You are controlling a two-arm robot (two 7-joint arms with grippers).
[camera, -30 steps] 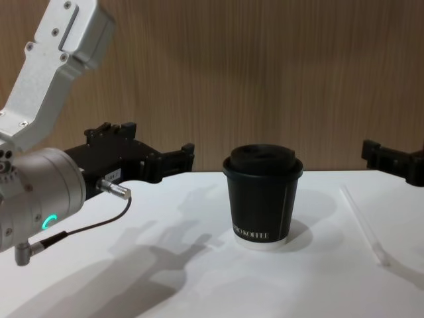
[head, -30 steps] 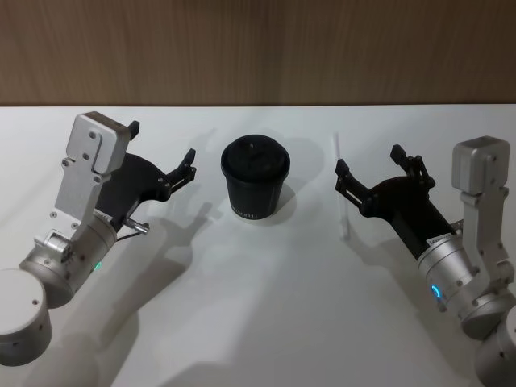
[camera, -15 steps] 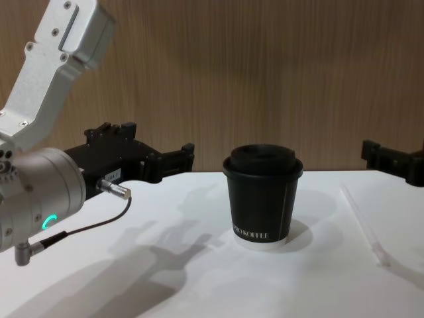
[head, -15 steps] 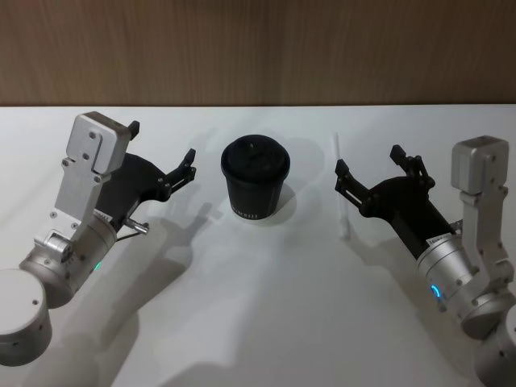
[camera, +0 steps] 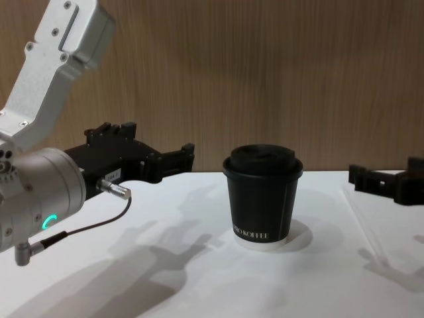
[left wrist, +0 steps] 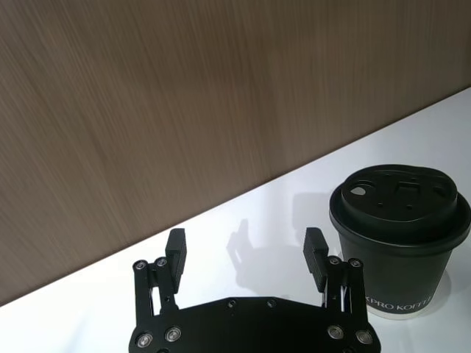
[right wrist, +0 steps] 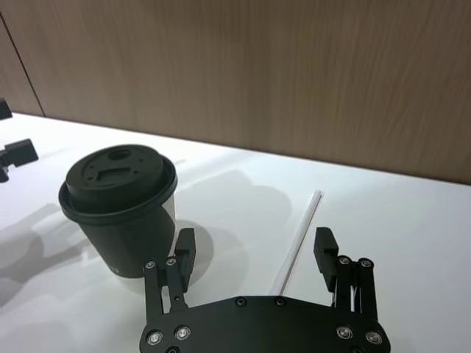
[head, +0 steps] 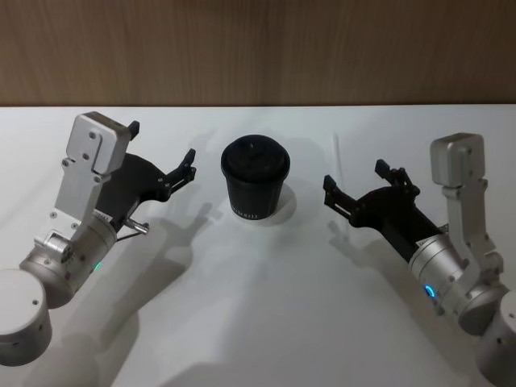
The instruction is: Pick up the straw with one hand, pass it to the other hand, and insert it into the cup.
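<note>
white tabletop (head: 266,322), backed by wood-grain wall panel (head: 258,48).

found upright near table centre: black paper coffee cup (head: 255,187), domed black lid fitted, small white lettering on the side, white base rim.

found flat on the table to the right of the cup and apart from it: thin white drinking straw (right wrist: 300,234), lying roughly front to back, far end toward the wall. touching neither cup nor gripper.

located right gripper (head: 355,179) over the straw, right of the cup, pointed forward and slightly toward the cup. jaws spread wide, holding nothing. from the right wrist camera: straw running into the gap between the 2 fingers (right wrist: 185,246), near end hidden under the gripper body. from the chest camera: fingertips above the table surface, level with the cup's upper half, clear of the straw.

located left gripper (head: 161,143) left of the cup, raised off the table, pointed toward the cup at about lid height. jaws spread wide, holding nothing. nearest fingertip close to the cup, apart from it.

noted on the silver left wrist: green ring light (camera: 46,222) lit, thin dark cable (camera: 86,228) looping below.
</note>
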